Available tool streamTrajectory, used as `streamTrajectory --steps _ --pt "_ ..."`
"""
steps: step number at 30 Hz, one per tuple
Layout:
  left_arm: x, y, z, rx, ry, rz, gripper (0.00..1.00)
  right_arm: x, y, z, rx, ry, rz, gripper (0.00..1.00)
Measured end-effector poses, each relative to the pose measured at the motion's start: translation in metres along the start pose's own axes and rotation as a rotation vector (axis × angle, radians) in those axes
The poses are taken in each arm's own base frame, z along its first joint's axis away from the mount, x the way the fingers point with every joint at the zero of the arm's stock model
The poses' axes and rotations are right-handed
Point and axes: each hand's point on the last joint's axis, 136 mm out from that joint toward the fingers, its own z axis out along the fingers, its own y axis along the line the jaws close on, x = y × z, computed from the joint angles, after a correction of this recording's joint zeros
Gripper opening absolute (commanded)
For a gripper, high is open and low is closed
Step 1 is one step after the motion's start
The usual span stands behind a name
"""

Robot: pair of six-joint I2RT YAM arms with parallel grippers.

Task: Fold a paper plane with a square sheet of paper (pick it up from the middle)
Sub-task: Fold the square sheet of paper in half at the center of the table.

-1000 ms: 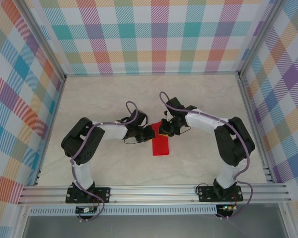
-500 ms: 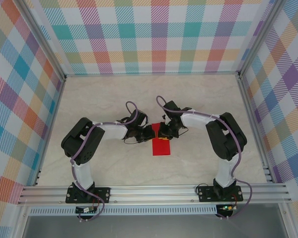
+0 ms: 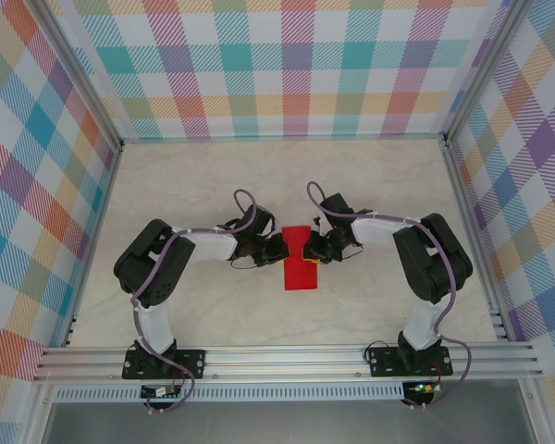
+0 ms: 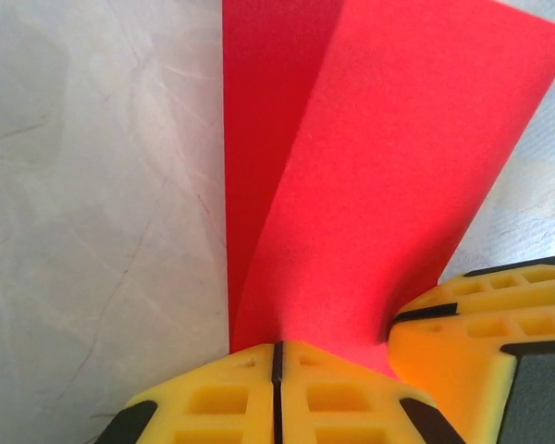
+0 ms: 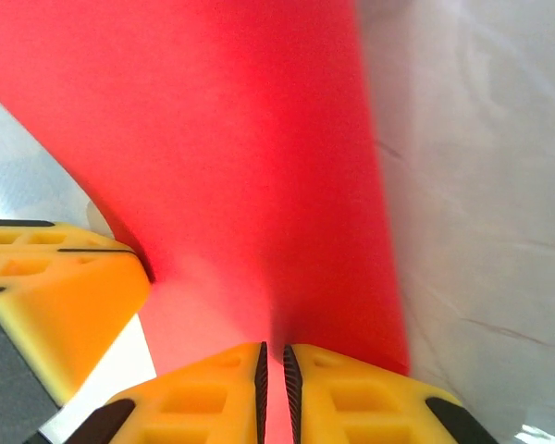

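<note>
Looking down from overhead, the left claw and the right claw face each other tip to tip over the marbled tabletop. The red sheet of paper is caught between them: its upper band sits in the narrow space between the two claws, and the rest lies on the table as an oblong folded strip reaching back from the tips toward the arm bases. That view is too small to tell how the jaws stand. The left wrist camera settles it for its own claw: the two yellow fingers meet along a thin dark seam with the sheet pinched between the tips. One layer lies flat ahead and to the left, and an upper flap lifts and slants off to the right. A yellow finger of the right claw sits just right of those tips, against the paper. The right wrist camera gives the mirror picture: but its own claw is still slightly open around the sheet, which fans out ahead, with a finger of the left claw just left of the tips. Both wrist views cut the paper off at the top edge, hiding its far corners. The right wrist view is blurred, so creases there are hard to make out. From above, the claw bodies cover the pinched edge.
</note>
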Motion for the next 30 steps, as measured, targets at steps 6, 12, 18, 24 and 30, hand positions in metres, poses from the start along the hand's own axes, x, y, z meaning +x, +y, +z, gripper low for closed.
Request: streamTrajectory --steps 6,12,18,24,30 --pt "0.000 0.001 0.000 -0.001 0.000 0.000 0.08 -0.001 -0.019 -0.013 -0.016 -0.036 0.034 0.17" --pt "0.000 0.001 0.000 0.000 -0.002 0.001 0.07 0.001 -0.009 -0.037 -0.059 -0.089 0.019 0.18" --pt "0.000 0.001 0.000 0.000 -0.001 0.001 0.07 -0.013 0.037 -0.052 -0.146 -0.145 -0.088 0.15" --pt "0.000 0.000 0.000 0.000 -0.001 0.001 0.07 -0.016 0.037 -0.018 -0.133 -0.077 -0.069 0.11" --pt "0.000 0.000 0.000 -0.001 0.000 0.001 0.07 -0.020 0.025 -0.003 -0.092 -0.059 -0.044 0.10"
